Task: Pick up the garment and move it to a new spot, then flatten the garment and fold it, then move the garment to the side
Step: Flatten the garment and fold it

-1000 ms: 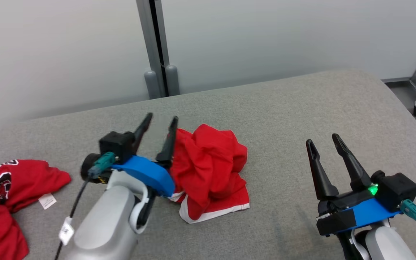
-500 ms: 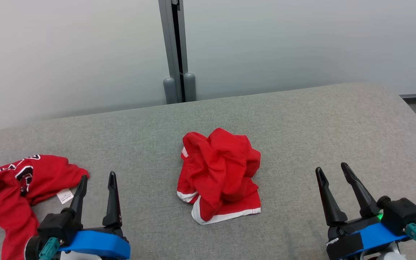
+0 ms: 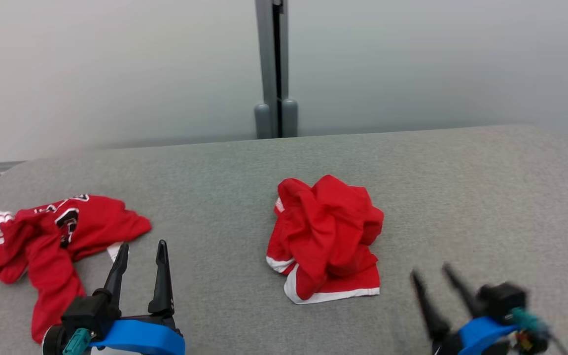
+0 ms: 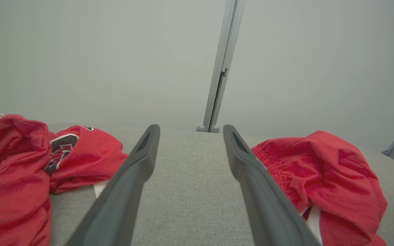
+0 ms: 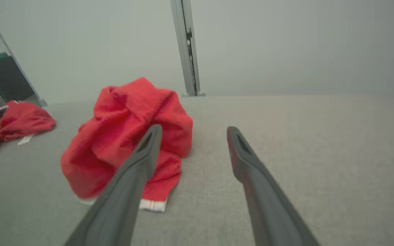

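The garment (image 3: 326, 236) is a crumpled red heap with white trim, lying mid-table on the grey cloth surface; nothing holds it. In the left wrist view the garment (image 4: 330, 167) sits just right of the fingers; in the right wrist view the garment (image 5: 121, 136) is left of and partly behind the left finger. My left gripper (image 3: 142, 246) stands open and empty at the lower left, well left of the garment, and my left gripper (image 4: 191, 129) frames bare cloth. My right gripper (image 3: 431, 272), blurred, is open and empty at the lower right; my right gripper (image 5: 194, 130) points past the garment's right side.
A second red garment, a jersey with lettering (image 3: 52, 236), lies bunched at the table's left end, just beyond my left fingertips. The grey padded table (image 3: 461, 197) has rounded far corners. A grey post (image 3: 275, 74) stands against the pale wall behind.
The left gripper has drawn back from beside the garment to the lower left. The right gripper has dropped lower and is blurred by motion. The camera has also shifted, so the whole scene slid right.
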You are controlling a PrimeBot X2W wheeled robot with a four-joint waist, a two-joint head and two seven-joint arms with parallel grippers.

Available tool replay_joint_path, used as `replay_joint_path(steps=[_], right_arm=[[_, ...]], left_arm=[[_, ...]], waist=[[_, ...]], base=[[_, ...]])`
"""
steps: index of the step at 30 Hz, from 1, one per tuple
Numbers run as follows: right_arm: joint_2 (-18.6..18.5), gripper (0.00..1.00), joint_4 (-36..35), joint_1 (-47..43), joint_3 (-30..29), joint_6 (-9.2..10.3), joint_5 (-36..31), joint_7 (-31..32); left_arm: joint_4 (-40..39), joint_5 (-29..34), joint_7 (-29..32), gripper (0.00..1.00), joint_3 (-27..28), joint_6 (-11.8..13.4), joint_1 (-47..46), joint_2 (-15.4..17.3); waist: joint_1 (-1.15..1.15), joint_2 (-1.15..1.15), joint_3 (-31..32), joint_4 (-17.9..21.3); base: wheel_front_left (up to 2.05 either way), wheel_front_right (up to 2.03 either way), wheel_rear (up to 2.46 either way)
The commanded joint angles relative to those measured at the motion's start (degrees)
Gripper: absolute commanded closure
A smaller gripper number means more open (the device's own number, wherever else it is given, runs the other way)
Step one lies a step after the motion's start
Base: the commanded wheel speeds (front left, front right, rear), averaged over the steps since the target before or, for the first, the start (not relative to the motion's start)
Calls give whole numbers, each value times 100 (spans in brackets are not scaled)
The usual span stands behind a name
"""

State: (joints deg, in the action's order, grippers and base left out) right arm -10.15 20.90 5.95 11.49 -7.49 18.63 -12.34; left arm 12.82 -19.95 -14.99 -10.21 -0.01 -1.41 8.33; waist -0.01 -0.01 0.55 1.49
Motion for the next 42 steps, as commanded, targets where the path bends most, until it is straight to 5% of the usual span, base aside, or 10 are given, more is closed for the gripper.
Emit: replay_joint_path(steps=[1,7,16,18,19,20,26,30,37,42], right_arm=[[-19,0,242,65,163,-1,69,142],[-87,0,1745,790,724,0,841,880],[-65,3,2963,1537,1175,0,1457,1518],[-47,49,3153,1579,1320,-1,1575,1716],[-50,54,3209,1603,1364,-1,1615,1735],[-52,98,3245,1632,1408,-2,1659,1737],[-187,100,3120,1667,1607,0,1879,1617],[-601,100,2691,1667,1719,0,2023,1782],[-1388,100,2293,1598,1350,0,1975,2118],[-1400,100,2378,1542,1027,0,1768,2154]], left_arm=[[30,45,-27,0,9,-10,-79,4],[155,58,-29,0,1,-57,-205,-24],[329,51,-28,0,-49,-75,-387,-79],[386,32,-29,0,-26,-99,-418,-50],[415,23,-29,0,-20,-92,-434,-51],[442,16,-29,0,-12,-96,-444,-53],[544,-6,-29,0,27,-67,-341,-68],[585,-39,-28,0,54,-82,-268,-29],[704,-91,72,0,-41,-103,-223,-58],[880,-136,175,0,-112,-182,-309,-55]], waist=[[1,1,-46,-99],[1,1,-108,-522],[1,1,-370,-944],[1,1,-379,-975],[1,1,-379,-983],[1,1,-376,-985],[1,1,-218,-799],[1,1,-101,-537],[1,1,-54,-119],[1,1,-84,64]], base=[[0,0,0],[0,0,0],[0,0,0],[0,0,0],[0,0,0],[0,0,0],[0,0,0],[0,0,0],[0,0,0],[0,0,0]])
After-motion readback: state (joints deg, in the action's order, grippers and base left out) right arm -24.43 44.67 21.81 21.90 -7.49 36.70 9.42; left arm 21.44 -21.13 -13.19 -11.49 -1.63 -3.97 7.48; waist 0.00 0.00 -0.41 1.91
